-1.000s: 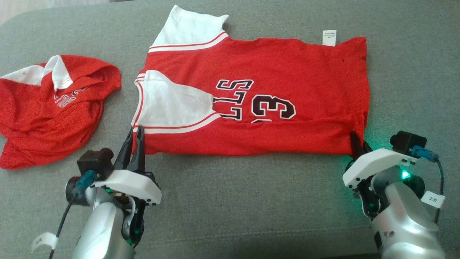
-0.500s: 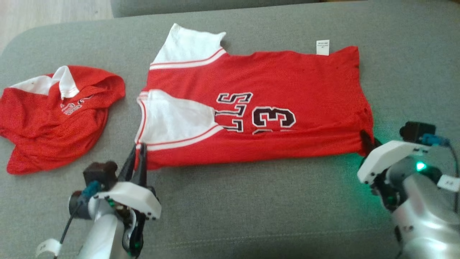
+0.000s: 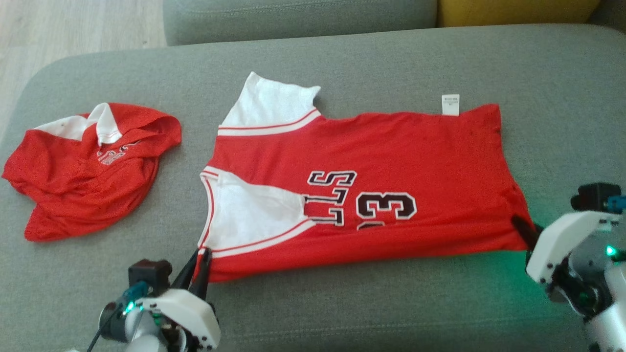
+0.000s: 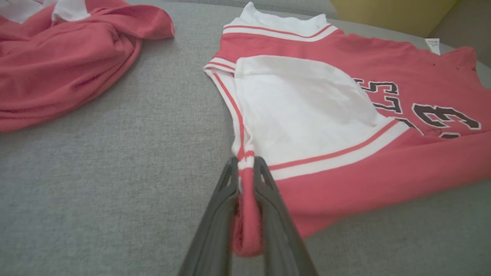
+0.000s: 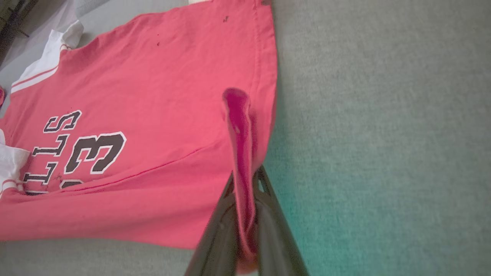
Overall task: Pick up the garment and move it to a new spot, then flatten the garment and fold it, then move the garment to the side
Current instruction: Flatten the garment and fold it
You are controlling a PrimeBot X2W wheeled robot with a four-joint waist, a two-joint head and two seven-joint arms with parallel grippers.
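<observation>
Jersey (image 3: 362,161) between left claw (image 3: 201,253), right claw (image 3: 521,226) (pinched)

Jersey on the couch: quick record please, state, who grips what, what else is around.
jersey: spread flat, near edge folded over the number
left gripper: shut on near corner, sleeve end
right gripper: shut on near corner, hem end
other: red shirt, crumpled, to the left, apart
surface: grey couch

My left hand (image 3: 199,258) has two long dark tapering fingers set in a white shell (image 3: 186,310) dotted with dark screws, beside a dark camera block (image 3: 149,273) with a blue plug (image 3: 133,292). My right hand (image 3: 523,229) matches, with a green light (image 3: 610,251) glowing.
</observation>
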